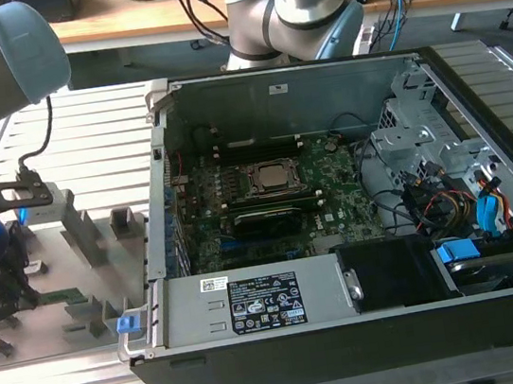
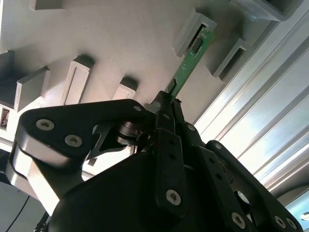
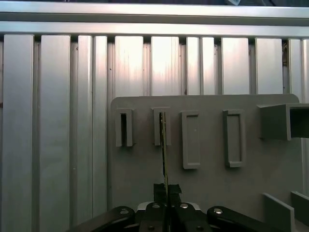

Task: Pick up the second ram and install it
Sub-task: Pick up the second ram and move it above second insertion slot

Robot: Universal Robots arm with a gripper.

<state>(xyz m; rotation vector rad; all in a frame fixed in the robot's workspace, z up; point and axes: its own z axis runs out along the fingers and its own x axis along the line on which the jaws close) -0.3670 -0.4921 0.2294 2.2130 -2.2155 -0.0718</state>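
Hand (image 3: 167,189) pinched on the second ram (image 3: 164,150). The stick is edge-on, with its far end sitting in a slotted holder (image 2: 186,38) on the grey fixture plate (image 3: 212,193). Tight flanks: one narrow holder (image 3: 124,128) just beside it, and a wider frame (image 3: 191,140) near on the other side. The ribbed table (image 3: 58,121) runs on past the plate edge. The open PC case (image 1: 353,331) stands on the exterior view's right, its side wall (image 1: 155,254) beside the plate.
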